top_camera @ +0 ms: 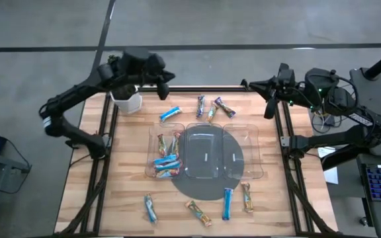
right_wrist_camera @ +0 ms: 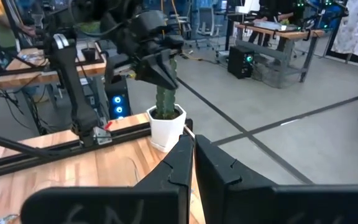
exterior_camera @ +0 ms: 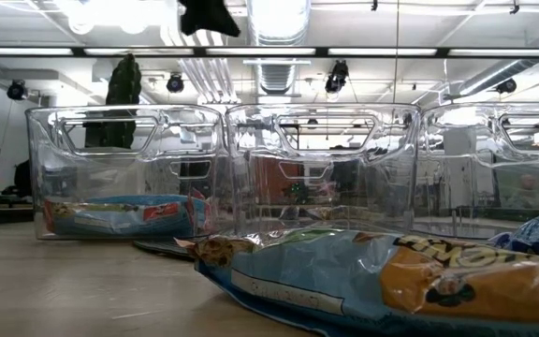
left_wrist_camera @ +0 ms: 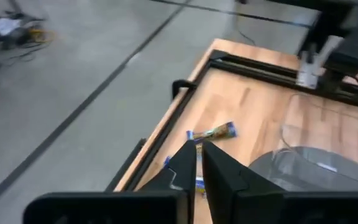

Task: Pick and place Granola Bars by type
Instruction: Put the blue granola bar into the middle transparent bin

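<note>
Left arm: raised at the table's far left corner, elbow bent outward past the left edge.
Left gripper [top_camera: 164,84]: held aloft, fingers [left_wrist_camera: 185,168] pressed together, holding nothing.
Right arm: raised at the table's far right corner, forearm reaching inward.
Right gripper [top_camera: 247,84]: held aloft, fingers [right_wrist_camera: 180,163] closed together, empty.

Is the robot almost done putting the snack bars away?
Not yet. A few bars already lie in the left compartment of the clear tray; its other compartments look empty. Nothing is in hand: the left gripper and right gripper are both shut, empty, raised at the table's far end. Four bars beyond the tray and four in front remain.
</note>
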Motion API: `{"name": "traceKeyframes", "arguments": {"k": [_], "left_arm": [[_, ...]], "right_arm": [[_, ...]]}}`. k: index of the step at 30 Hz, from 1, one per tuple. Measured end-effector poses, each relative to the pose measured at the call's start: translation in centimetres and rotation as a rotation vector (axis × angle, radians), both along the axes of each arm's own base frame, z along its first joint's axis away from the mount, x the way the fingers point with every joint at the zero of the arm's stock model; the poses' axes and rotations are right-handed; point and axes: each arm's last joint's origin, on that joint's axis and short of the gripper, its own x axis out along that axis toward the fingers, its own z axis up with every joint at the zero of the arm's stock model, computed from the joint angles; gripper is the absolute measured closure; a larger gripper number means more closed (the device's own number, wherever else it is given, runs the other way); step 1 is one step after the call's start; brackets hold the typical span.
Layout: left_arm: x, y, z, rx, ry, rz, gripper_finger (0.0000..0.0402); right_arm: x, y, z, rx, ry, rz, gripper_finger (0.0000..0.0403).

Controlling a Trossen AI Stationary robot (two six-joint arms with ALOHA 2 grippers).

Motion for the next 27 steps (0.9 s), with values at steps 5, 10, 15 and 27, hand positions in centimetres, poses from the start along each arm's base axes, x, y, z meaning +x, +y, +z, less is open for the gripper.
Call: {"name": "traceKeyframes", "arguments": {"k": [5,10,15,27], "left_arm": [[2.6,1.2,1.2,-0.012,0.021,-0.067,0.0342],[4.7,2.5,0.7,-0.065,0.103,-0.056,0.0284],[6.5,3.5,-0.3,-0.113,0.190,-0.056,0.0236],[11.7,6.8,-6.2,-0.292,0.340,0.035,0.0182]], "right_arm": [[0.0,0.0,0.0,-0.006,0.004,0.000,0.0394],[0.0,0.0,0.0,-0.008,0.005,0.001,0.0394],[-0.2,0.0,0.0,-0.023,0.014,0.004,0.0394],[-1.0,0.2,0.2,-0.030,-0.001,0.004,0.0394]]}}
